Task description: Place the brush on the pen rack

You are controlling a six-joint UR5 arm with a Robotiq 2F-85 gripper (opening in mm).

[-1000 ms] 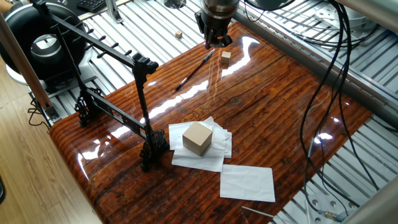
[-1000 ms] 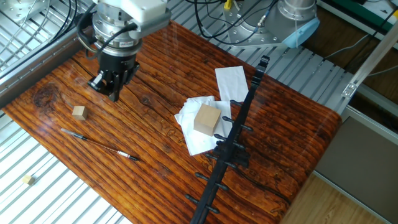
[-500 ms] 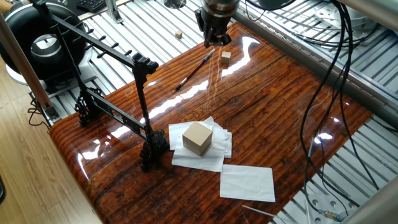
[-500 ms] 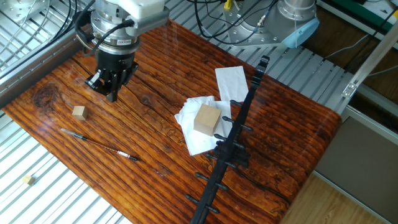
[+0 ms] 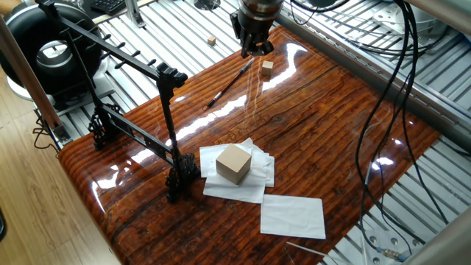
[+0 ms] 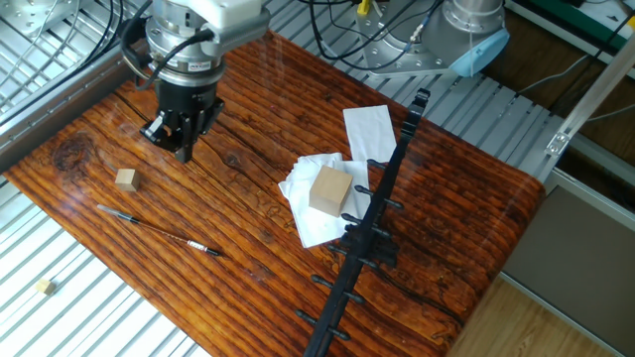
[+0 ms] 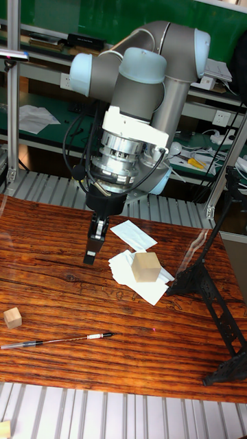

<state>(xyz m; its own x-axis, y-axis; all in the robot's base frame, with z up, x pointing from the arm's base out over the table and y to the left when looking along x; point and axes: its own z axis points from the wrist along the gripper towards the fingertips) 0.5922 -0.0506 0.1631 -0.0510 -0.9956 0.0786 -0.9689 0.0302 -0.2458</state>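
Observation:
The brush (image 5: 229, 83) is a thin dark stick lying flat on the glossy wooden table, also seen as the brush (image 6: 159, 231) and the brush (image 7: 58, 341) near the table's edge. The pen rack (image 5: 110, 48) is a black frame with a long slanted pegged bar, standing at the table's other side as the pen rack (image 6: 382, 188) and the pen rack (image 7: 206, 288). My gripper (image 6: 171, 144) hangs above the table, a short way from the brush and apart from it. It points down, open and empty. The gripper (image 5: 254, 50) and the gripper (image 7: 92, 255) show the same.
A small tan cube (image 6: 125, 178) lies between gripper and brush. A larger cardboard box (image 5: 233, 163) sits on white paper sheets (image 5: 293, 216) by the rack's foot. Another small cube (image 5: 211, 40) lies off the table on the slatted metal. Black cables (image 5: 390, 88) hang at one side.
The gripper shifts only slightly above the same spot. The brush, cube and rack have not moved.

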